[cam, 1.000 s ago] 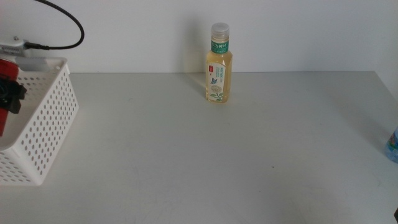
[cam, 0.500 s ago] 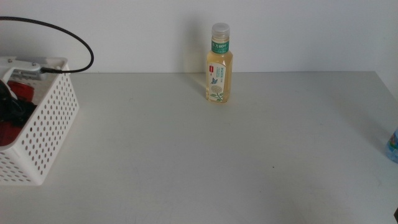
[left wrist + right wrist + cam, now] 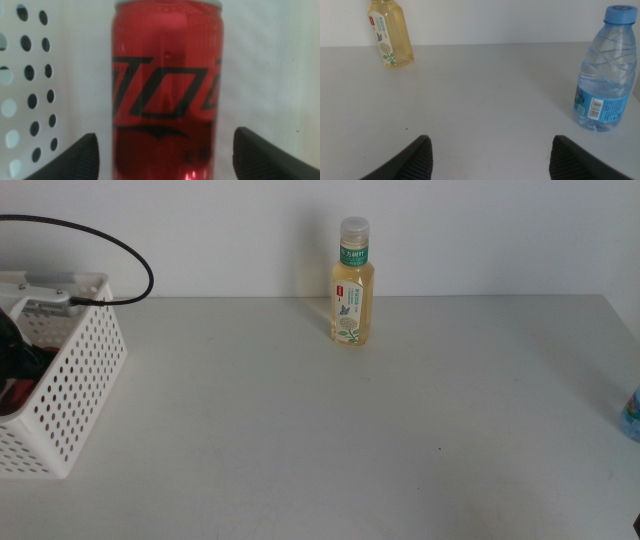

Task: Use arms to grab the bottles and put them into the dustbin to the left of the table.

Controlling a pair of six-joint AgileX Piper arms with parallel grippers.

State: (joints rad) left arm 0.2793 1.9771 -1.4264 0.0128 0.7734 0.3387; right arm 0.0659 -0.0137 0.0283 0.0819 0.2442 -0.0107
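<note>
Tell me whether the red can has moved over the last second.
Yes. The red can has sunk below the basket's rim; the open left hand straddles it.

Your left pincer (image 3: 162, 155) is down inside the white basket (image 3: 70, 390) at the bench's left end, jaws spread wide, one on each side of the red can (image 3: 165, 90) and clear of it. Its black cable (image 3: 110, 250) arcs above the basket rim. Your right pincer (image 3: 490, 155) hangs spread open and empty, with the water bottle (image 3: 605, 75) beyond one jaw.
</note>
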